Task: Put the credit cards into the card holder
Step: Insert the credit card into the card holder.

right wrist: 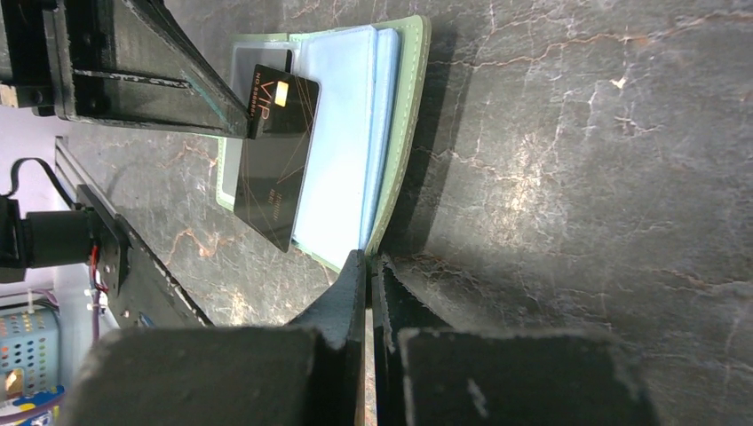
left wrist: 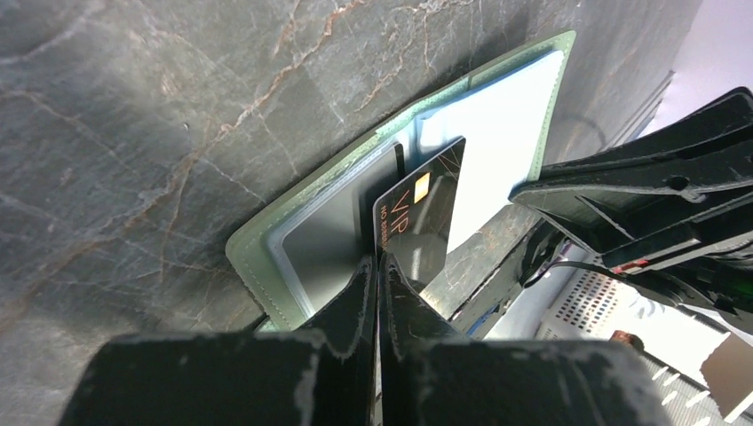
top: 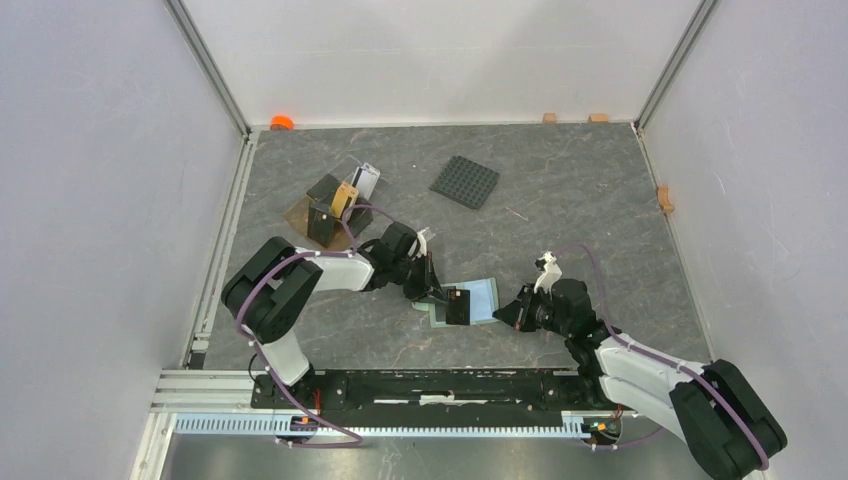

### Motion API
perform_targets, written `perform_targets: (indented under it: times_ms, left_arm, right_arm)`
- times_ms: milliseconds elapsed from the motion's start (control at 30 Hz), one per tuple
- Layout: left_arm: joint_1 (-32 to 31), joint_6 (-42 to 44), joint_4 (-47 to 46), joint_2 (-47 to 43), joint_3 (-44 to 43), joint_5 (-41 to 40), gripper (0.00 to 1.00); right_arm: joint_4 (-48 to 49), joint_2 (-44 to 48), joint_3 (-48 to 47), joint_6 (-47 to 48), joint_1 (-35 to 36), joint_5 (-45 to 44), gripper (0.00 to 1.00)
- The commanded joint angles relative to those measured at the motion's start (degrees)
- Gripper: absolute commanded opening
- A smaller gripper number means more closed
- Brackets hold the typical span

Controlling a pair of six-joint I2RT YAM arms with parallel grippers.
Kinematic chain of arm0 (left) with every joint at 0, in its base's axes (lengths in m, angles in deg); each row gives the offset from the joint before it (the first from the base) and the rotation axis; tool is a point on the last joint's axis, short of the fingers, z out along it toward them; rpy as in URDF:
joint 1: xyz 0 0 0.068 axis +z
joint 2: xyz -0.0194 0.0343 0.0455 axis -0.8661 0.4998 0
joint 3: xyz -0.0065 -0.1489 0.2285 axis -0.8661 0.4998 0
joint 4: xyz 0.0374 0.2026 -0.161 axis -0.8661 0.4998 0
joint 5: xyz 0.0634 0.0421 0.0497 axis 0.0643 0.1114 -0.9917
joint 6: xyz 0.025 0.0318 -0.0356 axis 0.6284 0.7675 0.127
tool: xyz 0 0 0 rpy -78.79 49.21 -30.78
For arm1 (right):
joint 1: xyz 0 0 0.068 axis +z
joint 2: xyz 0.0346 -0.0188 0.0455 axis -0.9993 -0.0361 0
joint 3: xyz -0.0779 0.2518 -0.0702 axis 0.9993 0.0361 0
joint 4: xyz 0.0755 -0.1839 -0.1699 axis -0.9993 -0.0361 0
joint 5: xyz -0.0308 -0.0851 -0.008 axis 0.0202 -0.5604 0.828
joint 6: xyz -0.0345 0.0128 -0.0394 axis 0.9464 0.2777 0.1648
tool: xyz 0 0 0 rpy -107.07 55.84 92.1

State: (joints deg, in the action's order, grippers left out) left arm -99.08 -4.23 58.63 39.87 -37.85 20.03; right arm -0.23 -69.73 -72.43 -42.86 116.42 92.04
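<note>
The sage-green card holder (top: 483, 300) lies open on the table, light blue inside; it also shows in the left wrist view (left wrist: 266, 253) and the right wrist view (right wrist: 404, 106). My left gripper (left wrist: 377, 259) is shut on a black VIP credit card (left wrist: 417, 213) and holds it over the holder's clear pocket. The card shows in the top view (top: 458, 306) and the right wrist view (right wrist: 271, 160). My right gripper (right wrist: 368, 257) is shut on the holder's near edge; it sits at the holder's right side in the top view (top: 515, 310). More credit cards (top: 345, 200) stand in the brown tray.
A brown open tray (top: 303, 211) stands at the back left. A black studded square plate (top: 465, 182) lies at the back centre. Grey walls enclose the table on three sides. A metal rail runs along the near edge (top: 440, 385).
</note>
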Motion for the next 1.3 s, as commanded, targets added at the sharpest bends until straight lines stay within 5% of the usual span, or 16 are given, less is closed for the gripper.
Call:
perform_targets:
  times_ms: [0,233,400,633,900,1067,1267]
  left_arm:
    - [-0.5,-2.2,-5.5,-0.7,5.3,-3.0,0.02]
    - [-0.5,-5.1,-17.1,-2.9,10.0,0.6,0.02]
    - [-0.5,-8.5,-25.2,-4.5,13.3,1.4,0.02]
    - [-0.5,-9.2,-31.9,-8.7,16.5,1.5,0.02]
    - [-0.5,-8.7,-36.5,-13.8,19.2,2.9,0.02]
    - [-0.5,-5.5,-29.0,-14.2,17.7,1.5,0.02]
    - [-0.5,-8.3,-36.3,-13.9,19.4,3.2,0.02]
  right_arm:
    - [-6.6,2.6,-0.7,5.0,0.1,-4.9,0.01]
    - [-20.0,10.1,-7.3,15.7,0.1,-13.4,0.53]
    - [-21.4,12.6,-8.6,17.9,0.1,-10.7,0.59]
    - [-11.4,16.3,-7.1,13.2,0.1,4.4,0.73]
    - [1.9,12.1,-4.2,7.8,0.1,14.1,0.76]
    - [4.4,9.2,-2.9,6.8,0.1,14.6,0.77]
    - [9.1,6.4,-0.7,5.1,0.1,15.1,0.76]
